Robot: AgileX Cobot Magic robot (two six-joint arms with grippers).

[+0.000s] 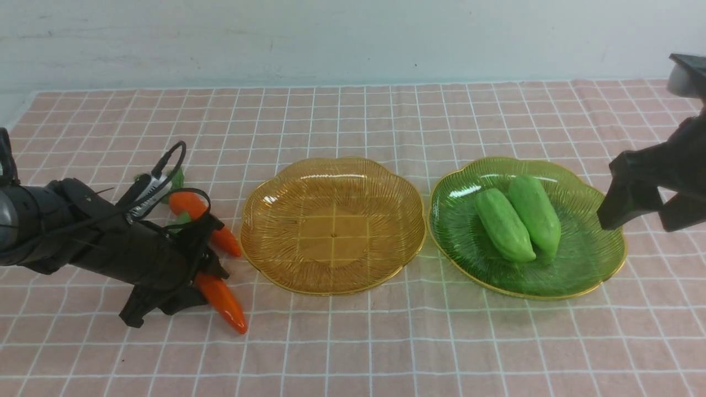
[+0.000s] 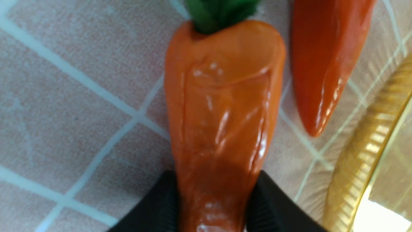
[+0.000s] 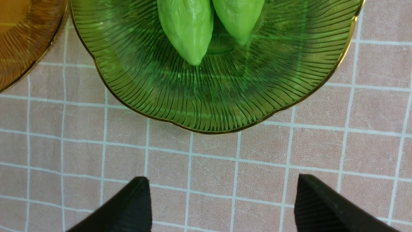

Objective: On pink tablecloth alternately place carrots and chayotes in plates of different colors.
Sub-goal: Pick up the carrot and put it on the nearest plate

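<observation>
The near carrot is at the lower left of the front view. It is glossy orange, and only its tapered end shows there; the rest is hidden behind the left gripper. In the left wrist view two black ribbed fingers press on its sides, pinching it below its widest part. Its green leafy top is cut off at the frame's upper edge. Whether it rests on the cloth or hangs just above cannot be told.

The far carrot lies just beside it, up and left, its middle crossed by black cables. At frame centre sits the amber plate — translucent, ribbed, with a scalloped gold rim. Just beside it, centre right, the green plate of the same make holds two smooth pale-green pieces, the near chayote and the far chayote, side by side and touching.

At the right edge the right gripper hangs by the green plate, jaws spread wide over the pink, white-gridded cloth — its arm is cut off by the frame.
</observation>
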